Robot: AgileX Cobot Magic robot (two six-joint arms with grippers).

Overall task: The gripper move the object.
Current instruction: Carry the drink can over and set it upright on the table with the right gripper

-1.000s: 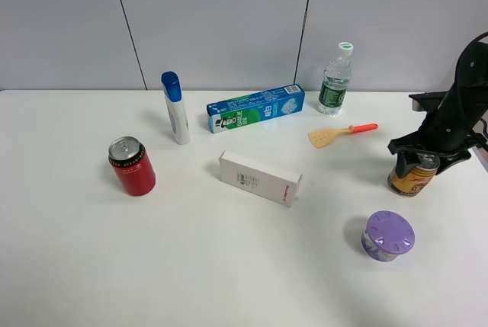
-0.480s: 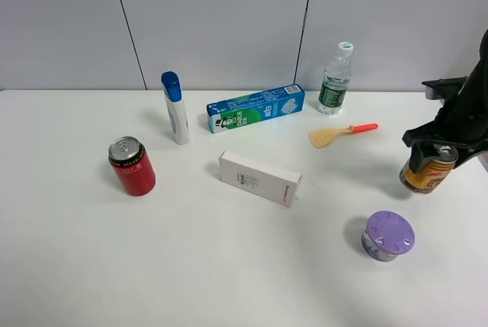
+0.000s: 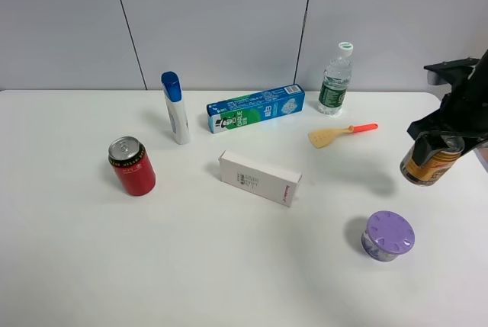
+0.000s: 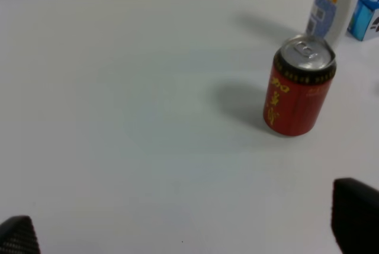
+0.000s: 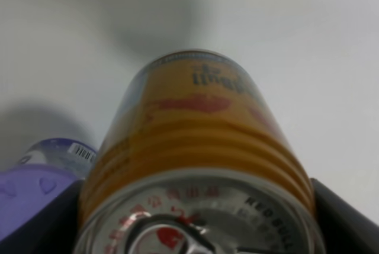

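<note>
1. One white tabletop (image 3: 91,266) carries everything.
2. Two claws.
   - The black right claw (image 3: 436,138) is at the far right of the high view, clamped around the top of the yellow can (image 3: 427,168). In its wrist view, dark fingers (image 5: 50,224) press on both sides of the can.
   - The left claw (image 4: 186,230) shows only in its own wrist view, with its tips spread wide and nothing between them.
3. Two boxes. A blue-green toothpaste box (image 3: 255,108) lies at the back, and a white box (image 3: 260,177) lies flat in front of it, mid-tabletop.
4. Two upright bottles. A white bottle with a blue cap (image 3: 175,107) stands left of the toothpaste box, and a clear water bottle (image 3: 335,79) stands to its right.
5. Two cans.
   - The yellow can hangs tilted, clear of the tabletop, with its shadow cast to the left.
   - A red can (image 3: 131,165) stands on the left, well apart.
6. One purple-lidded tub (image 3: 388,235) sits near the held can, in front of it.
7. One yellow spatula with an orange handle (image 3: 341,134) lies between the water bottle and the yellow can.
</note>
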